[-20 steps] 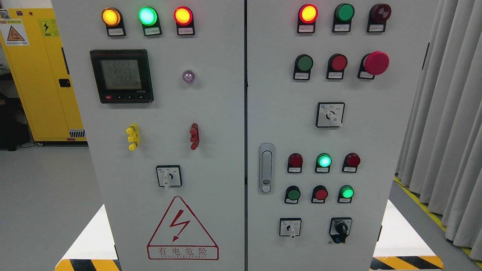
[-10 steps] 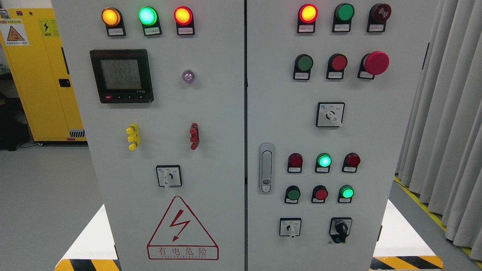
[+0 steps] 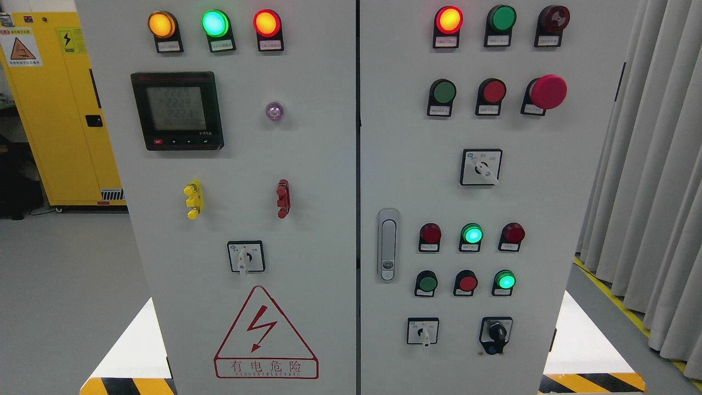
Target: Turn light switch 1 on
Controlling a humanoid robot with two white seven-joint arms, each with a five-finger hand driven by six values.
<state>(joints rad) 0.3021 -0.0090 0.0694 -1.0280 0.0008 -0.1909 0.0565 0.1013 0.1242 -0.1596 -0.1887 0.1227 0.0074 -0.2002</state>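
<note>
Grey floor (image 3: 66, 285) carries grey control cabinet (image 3: 329, 164), yellow cabinet (image 3: 60, 109) behind left.

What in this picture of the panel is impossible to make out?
- Head view: the small labels under the lamps and buttons are too small to read, so nothing shows which control is light switch 1.
- Head view: the meter screen shows digits too faint to read surely.
- Head view: neither hand shows; both lie outside the picture's edges.
- Head view: the cabinet's top and base are cut off.

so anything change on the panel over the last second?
Nothing visibly moved. No robot hand is in view. Only the small digits on the meter display flicker. The lamps, including the lit green lamp, and the selector switch are as before.
</note>
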